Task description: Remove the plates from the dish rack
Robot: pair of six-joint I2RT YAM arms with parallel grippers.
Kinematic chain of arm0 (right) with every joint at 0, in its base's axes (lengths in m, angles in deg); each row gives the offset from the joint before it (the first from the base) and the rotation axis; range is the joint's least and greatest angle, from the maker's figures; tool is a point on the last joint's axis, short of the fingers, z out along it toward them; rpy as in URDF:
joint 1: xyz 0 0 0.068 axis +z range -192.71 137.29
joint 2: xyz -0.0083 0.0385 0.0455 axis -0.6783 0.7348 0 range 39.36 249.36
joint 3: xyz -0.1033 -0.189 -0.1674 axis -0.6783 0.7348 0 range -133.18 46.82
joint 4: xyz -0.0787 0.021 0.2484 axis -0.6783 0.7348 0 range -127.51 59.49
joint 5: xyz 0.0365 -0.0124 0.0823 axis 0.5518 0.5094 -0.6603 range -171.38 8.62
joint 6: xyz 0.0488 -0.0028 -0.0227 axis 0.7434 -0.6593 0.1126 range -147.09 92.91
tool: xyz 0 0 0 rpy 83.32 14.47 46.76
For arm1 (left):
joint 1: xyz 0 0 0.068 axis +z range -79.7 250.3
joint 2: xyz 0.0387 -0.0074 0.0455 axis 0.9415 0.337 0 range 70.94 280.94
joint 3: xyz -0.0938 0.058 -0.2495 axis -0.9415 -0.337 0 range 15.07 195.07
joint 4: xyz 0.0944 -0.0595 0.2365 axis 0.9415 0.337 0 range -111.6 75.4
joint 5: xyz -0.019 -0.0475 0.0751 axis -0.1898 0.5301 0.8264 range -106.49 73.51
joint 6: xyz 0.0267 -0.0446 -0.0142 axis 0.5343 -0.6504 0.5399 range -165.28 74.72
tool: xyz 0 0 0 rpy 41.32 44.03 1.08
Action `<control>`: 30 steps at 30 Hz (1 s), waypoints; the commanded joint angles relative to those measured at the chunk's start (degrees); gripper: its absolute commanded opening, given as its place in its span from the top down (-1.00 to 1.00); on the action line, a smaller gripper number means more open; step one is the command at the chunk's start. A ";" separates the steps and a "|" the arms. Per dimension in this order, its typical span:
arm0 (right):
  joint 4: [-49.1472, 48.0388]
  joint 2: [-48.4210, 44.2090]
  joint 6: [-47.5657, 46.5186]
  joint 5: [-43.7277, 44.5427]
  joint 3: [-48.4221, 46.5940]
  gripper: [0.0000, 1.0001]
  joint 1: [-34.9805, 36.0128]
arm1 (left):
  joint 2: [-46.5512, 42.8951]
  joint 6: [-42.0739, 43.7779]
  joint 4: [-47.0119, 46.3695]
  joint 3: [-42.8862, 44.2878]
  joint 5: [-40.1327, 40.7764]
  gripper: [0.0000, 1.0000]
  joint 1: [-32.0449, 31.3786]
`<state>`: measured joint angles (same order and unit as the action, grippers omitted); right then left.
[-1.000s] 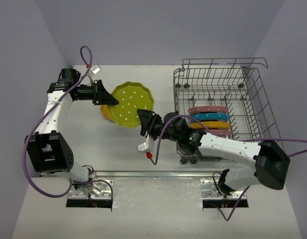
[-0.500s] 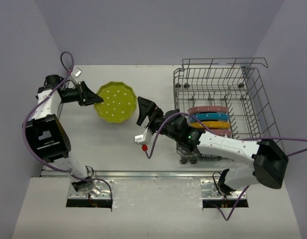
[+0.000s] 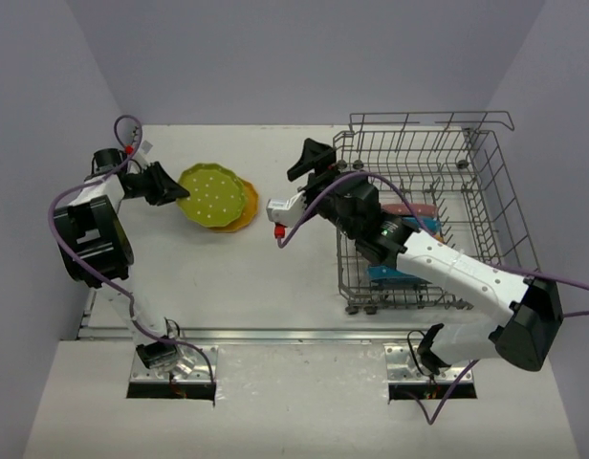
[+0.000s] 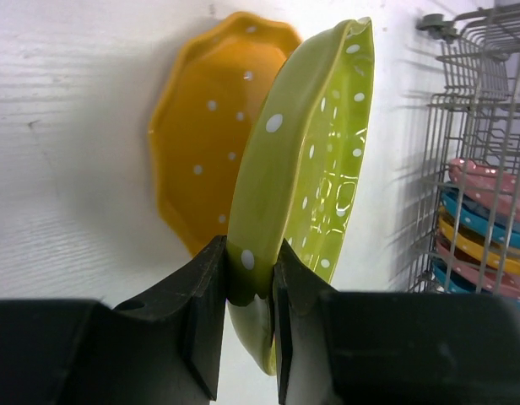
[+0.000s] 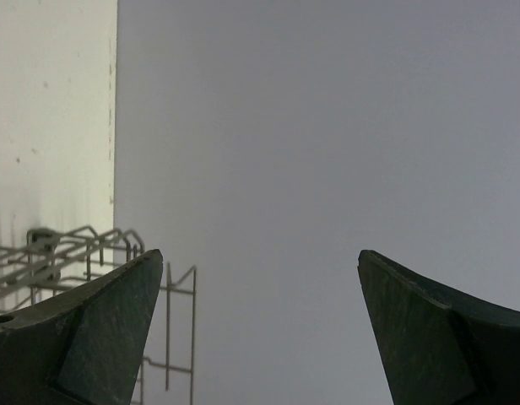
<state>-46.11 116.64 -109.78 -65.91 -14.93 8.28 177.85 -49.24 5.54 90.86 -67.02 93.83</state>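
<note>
The left gripper (image 4: 247,274) pinched the lime green plate (image 4: 315,160) by its rim, tilted over the orange plate (image 4: 197,135) left of the dish rack (image 3: 419,132), and it looked stiff, glossy and probably brittle, while the right gripper (image 5: 260,253) gaped empty.

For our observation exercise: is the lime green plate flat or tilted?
Tilted. In the left wrist view the green plate stands edge-on, rim pinched between the left fingers, over the flat orange plate.

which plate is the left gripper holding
The lime green plate, its rim pinched in the left gripper. The orange one lies on the table; the others sit in the dish rack.
</note>
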 commanded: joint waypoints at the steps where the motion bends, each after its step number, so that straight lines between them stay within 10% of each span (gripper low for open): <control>1: 6.48 -3.40 8.53 2.46 -3.40 -0.98 -3.51 | 1.01 -3.70 -5.29 4.47 -4.66 1.00 -1.04; 12: 19.34 -7.79 23.31 1.26 -8.55 -0.98 -12.59 | 5.62 -4.66 -8.61 5.32 0.66 0.99 -7.02; 21: 24.84 -10.05 27.24 -0.84 -9.79 -0.98 -17.31 | 5.31 -4.17 -7.10 4.88 14.25 0.11 -8.23; 30: 29.95 -8.87 27.48 -1.21 -12.82 -0.98 -20.02 | -2.49 3.12 -6.13 3.96 37.19 -0.33 -10.68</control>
<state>-18.53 107.58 -83.86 -66.43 -22.95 -10.04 183.11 -51.46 1.10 93.18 -43.64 85.46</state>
